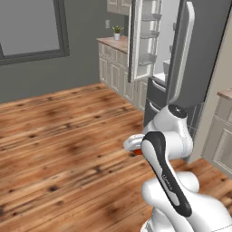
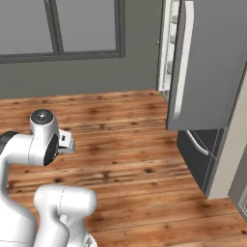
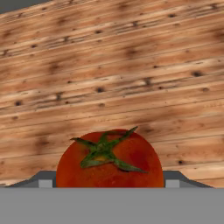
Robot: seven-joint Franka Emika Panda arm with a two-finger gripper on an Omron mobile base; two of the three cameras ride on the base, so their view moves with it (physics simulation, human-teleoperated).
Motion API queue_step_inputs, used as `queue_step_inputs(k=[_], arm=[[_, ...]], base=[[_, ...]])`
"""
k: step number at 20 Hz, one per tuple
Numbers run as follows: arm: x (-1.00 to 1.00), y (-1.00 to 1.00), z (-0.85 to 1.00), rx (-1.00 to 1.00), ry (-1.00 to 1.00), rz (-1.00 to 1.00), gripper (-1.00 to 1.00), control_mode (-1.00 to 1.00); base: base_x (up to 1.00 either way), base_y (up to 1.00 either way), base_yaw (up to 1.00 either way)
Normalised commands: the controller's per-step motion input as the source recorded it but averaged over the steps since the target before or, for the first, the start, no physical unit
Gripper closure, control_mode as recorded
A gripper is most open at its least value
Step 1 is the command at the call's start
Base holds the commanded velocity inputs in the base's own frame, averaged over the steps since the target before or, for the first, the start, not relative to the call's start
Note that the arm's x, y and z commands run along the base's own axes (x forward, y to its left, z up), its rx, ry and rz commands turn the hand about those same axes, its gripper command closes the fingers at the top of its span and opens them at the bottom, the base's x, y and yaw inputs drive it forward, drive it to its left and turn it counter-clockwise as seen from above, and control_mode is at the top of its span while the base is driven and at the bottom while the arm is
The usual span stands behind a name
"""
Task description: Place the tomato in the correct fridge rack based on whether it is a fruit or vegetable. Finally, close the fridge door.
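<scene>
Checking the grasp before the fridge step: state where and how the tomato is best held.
Across its widest part, a finger on each side, stem left free. In the hand view the tomato is a smooth round ball with its green stem facing the camera, and the gripper appears to hold it that way, over the wood floor.
</scene>
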Motion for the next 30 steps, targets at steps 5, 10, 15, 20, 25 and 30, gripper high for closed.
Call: queue_step_inputs(k=[5,10,15,20,25,30], arm=[[0.00,0.00,0.00,0.00,0.00,0.00,1.00,1.00],[0.00,0.00,0.00,0.00,0.00,0.00,1.00,1.00],[0.00,0.00,0.00,0.00,0.00,0.00,1.00,1.00],[0.00,0.00,0.00,0.00,0.00,0.00,1.00,1.00],[0.00,0.00,0.00,0.00,0.00,0.00,1.00,1.00],[0.00,0.00,0.00,0.00,0.00,0.00,1.00,1.00]], base=[[1.00,0.84,-0.41],[1.00,0.93,-0.54],[1.00,0.97,-0.59],[1.00,0.88,-0.68],[0.99,0.88,-0.68],[0.82,0.79,-0.73]])
